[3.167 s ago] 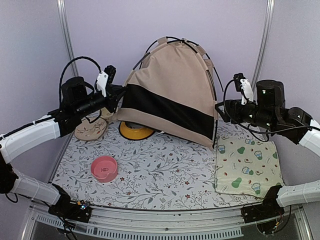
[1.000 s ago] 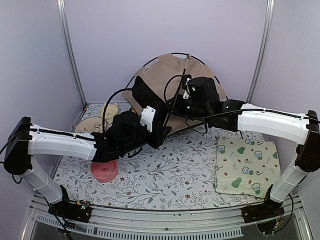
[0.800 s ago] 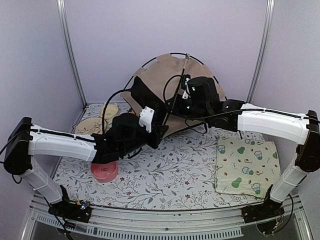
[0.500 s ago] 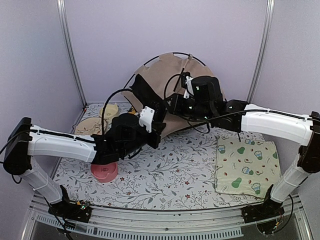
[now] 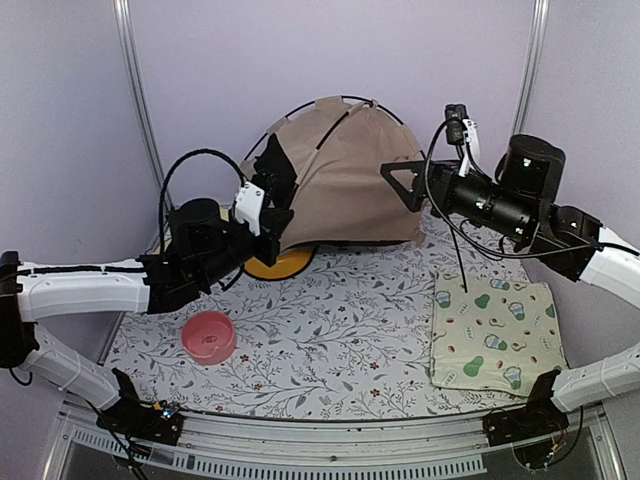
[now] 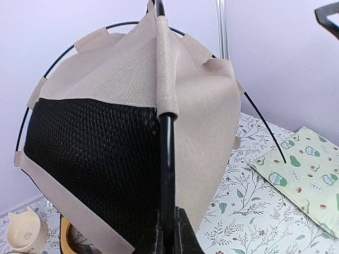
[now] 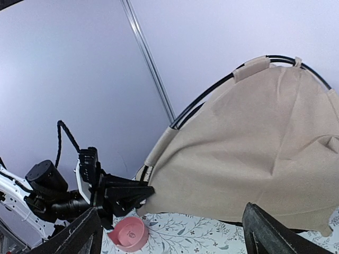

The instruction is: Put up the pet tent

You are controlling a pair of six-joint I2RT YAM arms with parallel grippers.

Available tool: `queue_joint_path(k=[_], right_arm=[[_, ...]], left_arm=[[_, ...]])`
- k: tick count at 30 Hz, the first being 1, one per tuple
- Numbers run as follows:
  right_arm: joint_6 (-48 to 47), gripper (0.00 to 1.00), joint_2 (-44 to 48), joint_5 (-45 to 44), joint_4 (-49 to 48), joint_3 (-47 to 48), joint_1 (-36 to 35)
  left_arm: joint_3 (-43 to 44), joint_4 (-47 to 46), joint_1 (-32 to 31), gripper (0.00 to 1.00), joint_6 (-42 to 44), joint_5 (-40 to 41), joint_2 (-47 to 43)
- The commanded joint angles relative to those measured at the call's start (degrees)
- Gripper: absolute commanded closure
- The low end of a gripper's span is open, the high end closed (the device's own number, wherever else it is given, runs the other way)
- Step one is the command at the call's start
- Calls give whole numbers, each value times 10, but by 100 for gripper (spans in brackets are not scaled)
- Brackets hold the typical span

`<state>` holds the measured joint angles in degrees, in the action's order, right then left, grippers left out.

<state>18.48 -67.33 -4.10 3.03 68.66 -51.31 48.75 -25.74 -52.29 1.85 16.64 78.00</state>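
The tent [image 5: 345, 175] is in the air towards the back of the table, partly over a yellow feeder [image 5: 272, 265]. The left gripper [image 5: 276, 212] is closed on its pole [image 6: 167, 159], holding it up. The right gripper [image 5: 405, 187] is wide open and empty beside the tent.

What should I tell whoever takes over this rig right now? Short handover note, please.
Left gripper: shut on a thin black pole of the tan fabric pet tent.
Right gripper: open, near the tent's right side, holding nothing.
Done: tent domed, but still held in the air towards the back.
To do: one pole end juts free towards the cream printed mat; it probably needs seating.
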Motion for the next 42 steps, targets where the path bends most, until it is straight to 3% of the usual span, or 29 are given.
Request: queue_joint_path(k=[1, 10, 23, 30, 36, 42], right_arm=[[-46, 5, 72, 19, 31, -40, 35], [-58, 3, 168, -101, 168, -37, 51], [61, 8, 223, -116, 327, -78, 53], [112, 15, 239, 1, 341, -122, 53], [116, 19, 234, 151, 281, -184, 53], [126, 27, 224, 186, 256, -224, 53]], left_arm=[[11, -28, 42, 100, 54, -82, -65], [59, 50, 125, 100, 86, -225, -118], [88, 67, 201, 100, 91, -310, -126], [88, 41, 257, 100, 61, -364, -115], [82, 4, 284, 100, 29, -400, -100], [84, -23, 322, 100, -4, -450, -72]])
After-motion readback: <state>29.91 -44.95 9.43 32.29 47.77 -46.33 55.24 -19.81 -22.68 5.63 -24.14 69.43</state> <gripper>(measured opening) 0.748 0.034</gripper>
